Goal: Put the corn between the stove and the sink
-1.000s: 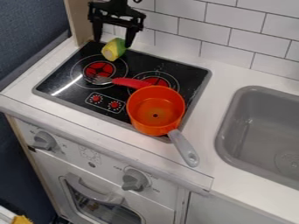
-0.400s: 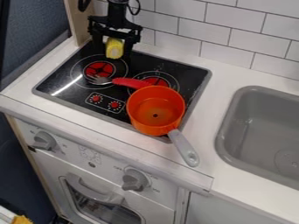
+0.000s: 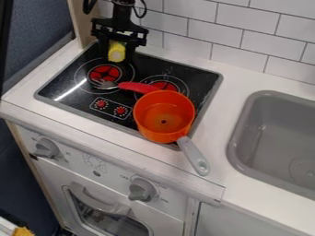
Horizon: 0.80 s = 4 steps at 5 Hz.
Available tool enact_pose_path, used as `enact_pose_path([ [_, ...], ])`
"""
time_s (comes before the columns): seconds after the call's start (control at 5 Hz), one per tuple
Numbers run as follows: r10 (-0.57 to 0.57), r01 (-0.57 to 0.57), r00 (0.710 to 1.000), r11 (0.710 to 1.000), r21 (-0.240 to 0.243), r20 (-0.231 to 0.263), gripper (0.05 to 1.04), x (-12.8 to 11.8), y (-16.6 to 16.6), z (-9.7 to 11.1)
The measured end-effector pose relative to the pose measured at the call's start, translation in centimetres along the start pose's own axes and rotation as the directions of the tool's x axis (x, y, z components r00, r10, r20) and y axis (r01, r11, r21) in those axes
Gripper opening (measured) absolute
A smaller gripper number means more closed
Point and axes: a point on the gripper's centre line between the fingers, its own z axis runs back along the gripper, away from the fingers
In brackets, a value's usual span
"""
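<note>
Yellow corn: corn is directly under your gripper, between its two fingers, pale end toward the camera. Cannot tell whether it touches the surface below.
Gripper: clamped on the corn, as far as you can judge; one finger each side, probably chosen so you squeeze across the cob's narrow width and keep its length free.
Stove: black stove lies beneath and in front of your gripper; you are over its rear part, nearer the wall.
Fork: red-handled fork lies on the stove, in front of your gripper, handle running toward the pot. A low carry could snag it.
Pot: orange pot sits farther forward and to the view's right of you, on the stove's corner, grey handle out over the counter. Presumably parked out of your grasping area, yet it crowds the near end of the goal.
Sink: grey sink, well to the view's right of your gripper, past the goal.
Goal strip: white counter, right of you, between stove and sink. Placing remains; next, judge clearance, lift, carry across behind the pot and lower there.
</note>
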Motion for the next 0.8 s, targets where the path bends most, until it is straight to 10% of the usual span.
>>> enact_pose_path([
  [0.8, 0.036, -0.026, 0.992, 0.997, -0.075, 0.125, 0.719, -3.0, -4.7, 6.8],
])
